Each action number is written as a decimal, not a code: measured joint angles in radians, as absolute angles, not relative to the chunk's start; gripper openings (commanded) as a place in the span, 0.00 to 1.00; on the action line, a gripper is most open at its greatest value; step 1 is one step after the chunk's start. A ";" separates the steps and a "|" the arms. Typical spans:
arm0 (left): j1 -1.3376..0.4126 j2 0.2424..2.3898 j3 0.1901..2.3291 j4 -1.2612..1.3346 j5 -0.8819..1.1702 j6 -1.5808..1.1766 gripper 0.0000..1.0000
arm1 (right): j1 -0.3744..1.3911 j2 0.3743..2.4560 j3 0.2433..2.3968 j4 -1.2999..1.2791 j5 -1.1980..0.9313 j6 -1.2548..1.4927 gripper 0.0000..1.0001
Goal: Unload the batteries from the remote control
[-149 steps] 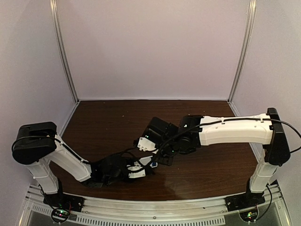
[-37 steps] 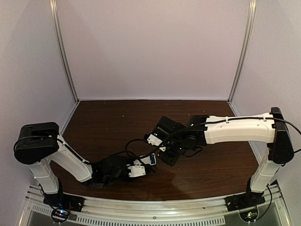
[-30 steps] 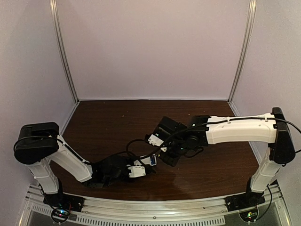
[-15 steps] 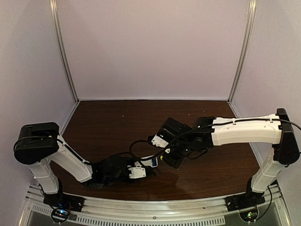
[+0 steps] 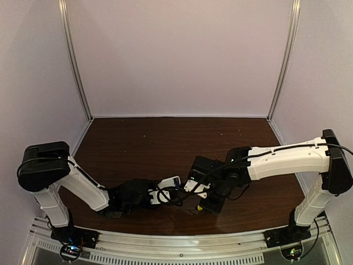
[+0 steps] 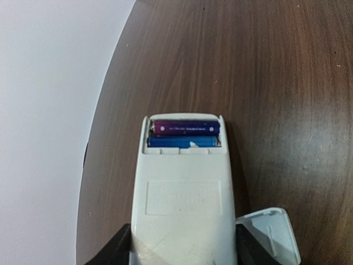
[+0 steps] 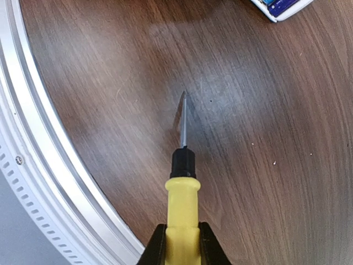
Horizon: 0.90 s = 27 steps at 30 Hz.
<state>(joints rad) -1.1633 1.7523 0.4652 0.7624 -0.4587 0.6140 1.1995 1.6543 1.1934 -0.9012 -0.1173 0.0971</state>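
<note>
White right arm [image 5: 281, 160] stretches low, tool [image 7: 181, 245] clamping the screwdriver [image 7: 182, 193].

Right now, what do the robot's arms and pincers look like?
The left arm and right arm are white tubular shells with chunky black joints. Thin black cables run along them, looping by the wrists. The pincer fingers are black.

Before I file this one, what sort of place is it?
Probably a lab robot cell, not a home: a dark wooden tabletop boxed in by plain lilac panels on aluminium posts, with a metal mounting rail along the near edge.
</note>
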 measured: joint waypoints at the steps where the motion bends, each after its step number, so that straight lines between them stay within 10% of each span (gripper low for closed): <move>1: -1.162 1.752 0.466 0.762 -0.461 0.614 0.00 | 1.200 1.654 1.193 -0.904 -0.122 0.098 0.00; 27: -1.125 1.687 0.473 0.676 -0.295 0.470 0.00 | 1.200 1.367 1.098 -0.773 0.163 0.256 0.00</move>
